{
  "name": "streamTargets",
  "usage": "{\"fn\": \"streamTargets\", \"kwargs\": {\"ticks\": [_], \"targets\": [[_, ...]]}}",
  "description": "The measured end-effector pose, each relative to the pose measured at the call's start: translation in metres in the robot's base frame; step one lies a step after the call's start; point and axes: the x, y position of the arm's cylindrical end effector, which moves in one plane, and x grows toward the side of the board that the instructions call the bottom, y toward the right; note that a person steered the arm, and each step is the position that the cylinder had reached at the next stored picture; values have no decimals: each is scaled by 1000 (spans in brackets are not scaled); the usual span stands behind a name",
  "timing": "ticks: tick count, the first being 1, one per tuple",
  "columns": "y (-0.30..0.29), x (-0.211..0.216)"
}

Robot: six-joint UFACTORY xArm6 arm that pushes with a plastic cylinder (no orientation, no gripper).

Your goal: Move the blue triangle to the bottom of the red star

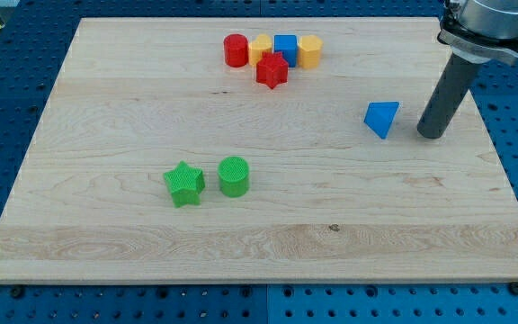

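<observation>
My tip (432, 135) rests on the bench (106, 225) near the view's right edge, just to the right of the blue triangle (381, 118) and apart from it by a narrow gap. There is no pincer on this arm, only the rod, so nothing is spread or pinching. The triangle lies well to the right of, and lower than, the red star (272, 70), which sits at the lower edge of a tight cluster near the view's top: a red cylinder (236, 50), a yellow block (260, 48) whose shape I cannot make out, a blue cube (285, 47) and a yellow block (309, 51) that looks hexagonal. The main risk, as I judge it, is a push that runs too high and drives the triangle into the star or its neighbours, scattering the cluster. An off-centre contact on a slanted face could also spin the triangle and let it slip off the rod. The triangle is a small, bright blue wedge with sharp corners, one point facing the view's bottom. A green star (183, 184) and green cylinder (234, 176) sit far off at lower left, probably out of the way.
</observation>
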Motion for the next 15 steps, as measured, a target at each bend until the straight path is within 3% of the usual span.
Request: {"fn": "streamTargets", "kwargs": {"ticks": [2, 10, 15], "targets": [[0, -18], [-69, -5], [-74, -53]]}}
